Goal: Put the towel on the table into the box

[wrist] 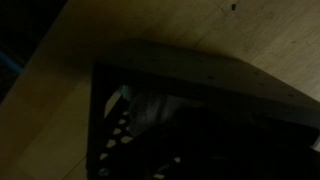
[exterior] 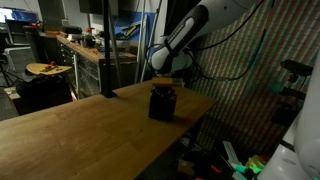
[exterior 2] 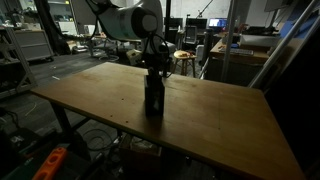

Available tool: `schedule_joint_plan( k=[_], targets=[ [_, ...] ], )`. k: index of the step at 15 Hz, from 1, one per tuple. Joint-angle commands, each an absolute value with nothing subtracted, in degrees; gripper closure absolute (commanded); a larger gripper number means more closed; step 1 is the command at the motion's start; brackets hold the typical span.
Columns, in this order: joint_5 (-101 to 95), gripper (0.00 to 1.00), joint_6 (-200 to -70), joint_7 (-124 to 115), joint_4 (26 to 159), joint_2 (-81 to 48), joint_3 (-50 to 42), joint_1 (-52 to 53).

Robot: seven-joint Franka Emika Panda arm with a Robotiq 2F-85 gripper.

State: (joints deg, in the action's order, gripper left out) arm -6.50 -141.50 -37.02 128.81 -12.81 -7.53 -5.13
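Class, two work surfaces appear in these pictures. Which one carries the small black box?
The large light brown wooden table in the foreground: the small black rigid-sided box stands on it near the far edge. The cluttered workbench stands farther back.

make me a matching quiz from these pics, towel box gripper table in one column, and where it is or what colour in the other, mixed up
Things:
1. towel
2. box
3. gripper
4. table

Place, colour or state:
a. light brown wood
b. directly over the box, shut
c. pale grey, lying inside the box (seen in the wrist view)
d. black, standing on the table

Pairs: 1-c, 2-d, 3-b, 4-a
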Motion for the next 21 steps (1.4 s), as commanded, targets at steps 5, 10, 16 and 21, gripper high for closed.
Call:
schedule_joint_plan(
  k=[5,10,16,21],
  targets=[
    [2.04,0.97,-143.18,-31.14,128.53,-15.72,-7.1,-4.67],
    [-0.01,0.96,-141.68,-32.29,129.45,-12.06,-8.47,-3.94],
    [-5.75,0.96,-138.71,-36.02,130.66,-5.72,-8.74,-2.02],
    [-9.87,0.96,-136.35,-38.9,131.35,0.7,-7.0,-1.83]
  ],
)
